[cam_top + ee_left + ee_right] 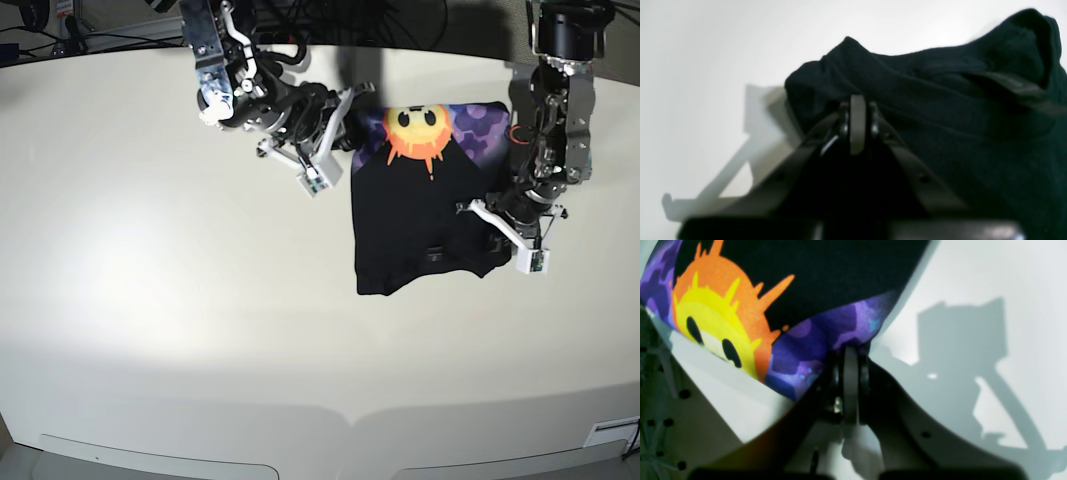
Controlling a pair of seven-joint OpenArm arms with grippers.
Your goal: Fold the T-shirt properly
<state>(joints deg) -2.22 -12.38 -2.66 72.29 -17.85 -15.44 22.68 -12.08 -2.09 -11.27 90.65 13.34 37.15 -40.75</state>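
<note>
The black T-shirt [420,225] lies partly folded on the white table [180,300], its orange-yellow sun print [418,128] facing up at the far end. My right gripper [352,122] is at the shirt's far left corner. In the right wrist view this gripper [850,351] is shut on the purple printed cloth [826,336], which is lifted off the table. My left gripper [492,238] is at the shirt's near right edge. In the left wrist view that gripper [857,100] is shut on a bunched fold of plain black cloth [940,106].
The table's front edge [350,415] runs along the bottom of the base view. Dark cables and gear [300,20] sit behind the table's far edge. Both arm bases stand at the back of the table.
</note>
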